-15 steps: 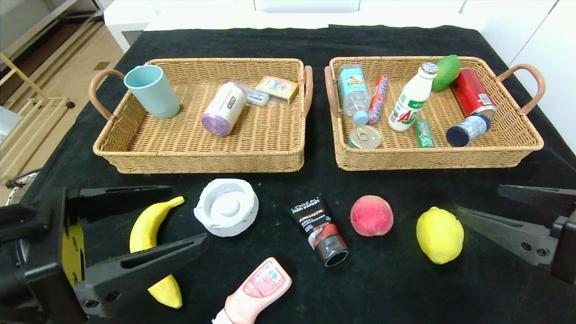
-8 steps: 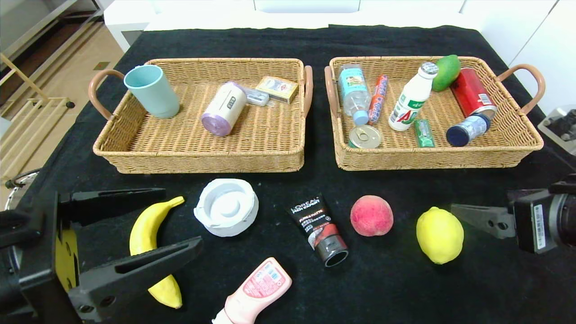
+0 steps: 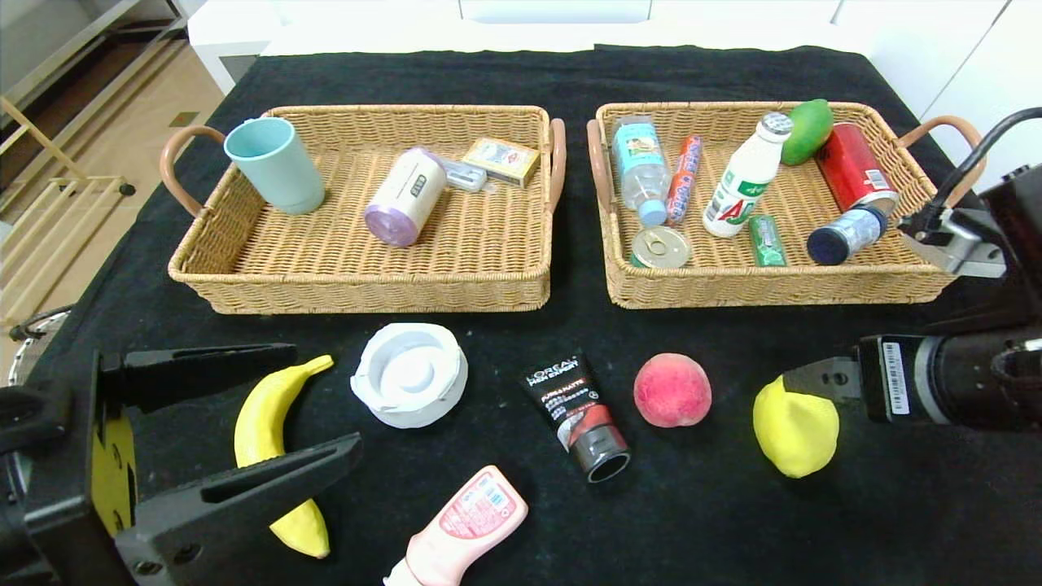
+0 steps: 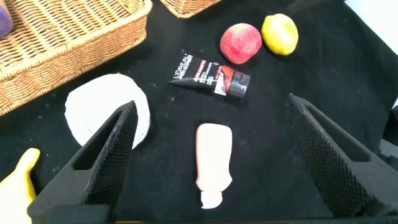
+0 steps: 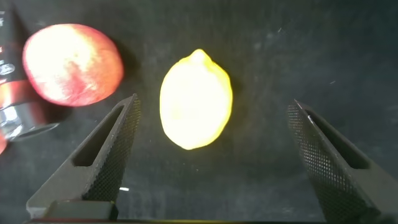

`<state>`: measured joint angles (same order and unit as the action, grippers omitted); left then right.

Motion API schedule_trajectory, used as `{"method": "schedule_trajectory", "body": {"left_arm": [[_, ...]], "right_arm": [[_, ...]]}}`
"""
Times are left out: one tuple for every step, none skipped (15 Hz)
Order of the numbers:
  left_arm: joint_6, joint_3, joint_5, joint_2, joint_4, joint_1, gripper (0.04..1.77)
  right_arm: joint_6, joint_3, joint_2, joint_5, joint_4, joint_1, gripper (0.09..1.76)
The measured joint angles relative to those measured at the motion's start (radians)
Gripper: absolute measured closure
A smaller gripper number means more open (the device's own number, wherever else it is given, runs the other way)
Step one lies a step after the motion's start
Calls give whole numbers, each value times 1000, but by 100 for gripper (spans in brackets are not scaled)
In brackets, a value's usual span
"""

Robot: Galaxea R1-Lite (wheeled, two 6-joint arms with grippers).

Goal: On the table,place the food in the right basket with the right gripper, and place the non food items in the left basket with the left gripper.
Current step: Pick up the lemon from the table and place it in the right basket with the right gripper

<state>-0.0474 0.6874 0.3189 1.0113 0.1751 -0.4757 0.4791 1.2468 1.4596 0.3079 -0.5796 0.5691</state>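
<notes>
A yellow lemon (image 3: 794, 427) lies at the front right of the black table, with a peach (image 3: 672, 391) to its left. My right gripper (image 3: 814, 381) is open and hovers just over the lemon's right side. In the right wrist view the lemon (image 5: 196, 99) lies between the spread fingers (image 5: 106, 155). A black tube (image 3: 578, 415), a pink bottle (image 3: 464, 525), a white round dish (image 3: 409, 374) and a banana (image 3: 273, 439) lie along the front. My left gripper (image 3: 326, 399) is open over the banana. In its wrist view it (image 4: 211, 106) is above the pink bottle (image 4: 213, 155).
The left basket (image 3: 358, 285) holds a teal cup, a purple-capped container and small boxes. The right basket (image 3: 773, 285) holds bottles, cans, a mango and snack packs. The table's front edge lies close behind both grippers.
My right arm has swung in from the right and turned over the lemon. My left gripper has barely moved, still open.
</notes>
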Motion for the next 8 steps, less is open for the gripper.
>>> {"method": "schedule_trajectory", "body": {"left_arm": [[-1, -1, 0, -1, 1, 0, 9], [-1, -3, 0, -1, 1, 0, 9], [-1, -4, 0, -2, 1, 0, 9], [-1, -5, 0, -3, 1, 0, 9], [-3, -5, 0, -4, 2, 0, 9], [-3, -6, 0, -6, 2, 0, 9], [-3, -6, 0, -7, 2, 0, 9], [-3, -6, 0, -9, 2, 0, 9]], "right_arm": [[16, 3, 19, 0, -3, 0, 14], [27, 6, 35, 0, -4, 0, 14], [36, 7, 51, 0, -5, 1, 14], [45, 7, 64, 1, -5, 1, 14], [51, 7, 76, 1, -5, 1, 14], [59, 7, 89, 1, -5, 1, 14], [61, 7, 99, 2, -4, 1, 14], [63, 5, 108, 1, -4, 1, 14]]}}
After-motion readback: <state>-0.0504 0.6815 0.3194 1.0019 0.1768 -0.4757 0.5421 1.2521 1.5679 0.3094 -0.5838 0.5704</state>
